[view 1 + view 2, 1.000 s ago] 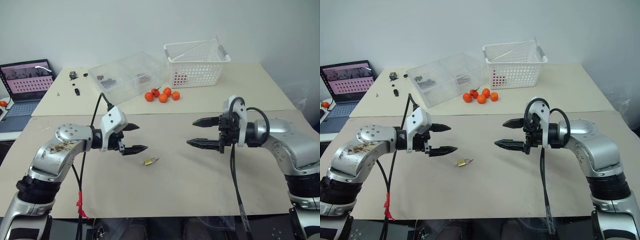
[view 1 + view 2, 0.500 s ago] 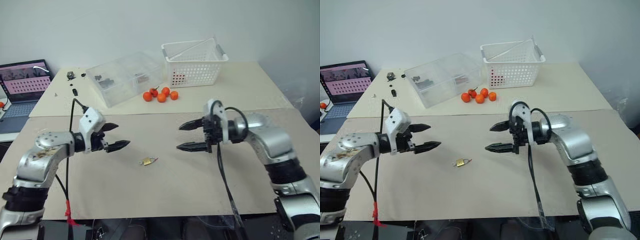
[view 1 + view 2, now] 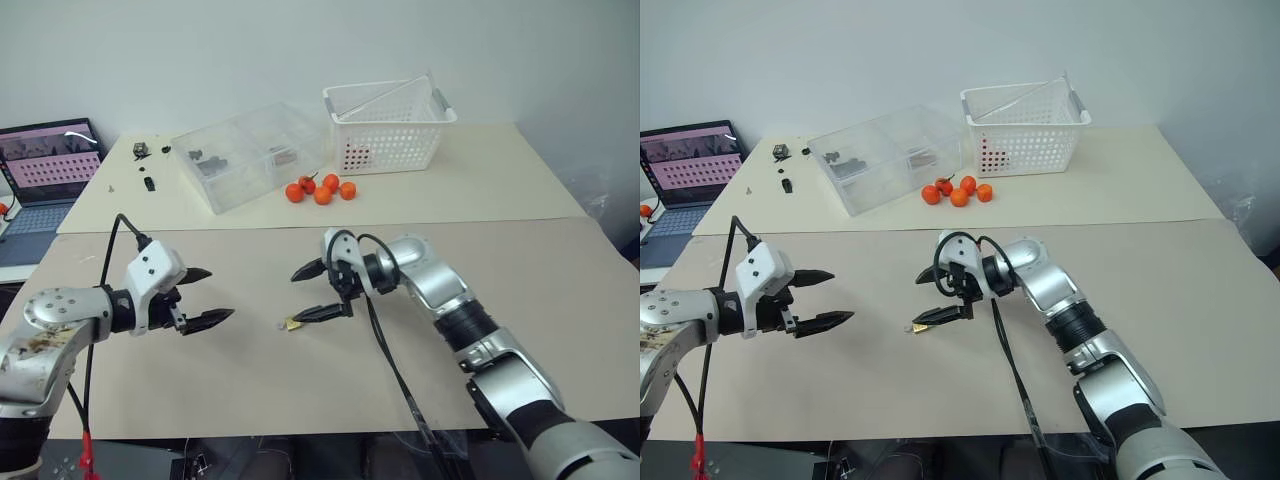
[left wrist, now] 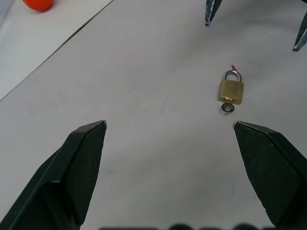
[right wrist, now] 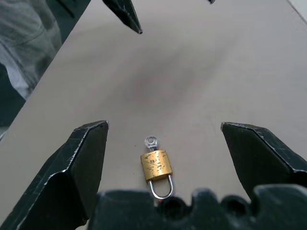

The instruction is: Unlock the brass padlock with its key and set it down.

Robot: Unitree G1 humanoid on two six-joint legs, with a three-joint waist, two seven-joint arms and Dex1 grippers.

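Between spread right pincer (image 5: 163, 158) fingers, brass padlock (image 5: 157, 164).

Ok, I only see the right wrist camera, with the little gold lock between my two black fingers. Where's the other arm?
Observer: The left pincer hangs open over the table, to the left of the brass padlock and not touching it.
Operator: Is there other stuff on the table?
Observer: Yes, small orange fruits lie at the back, next to a white basket.
Operator: Anything else?
Observer: A laptop stands open at the far left, its screen lit.
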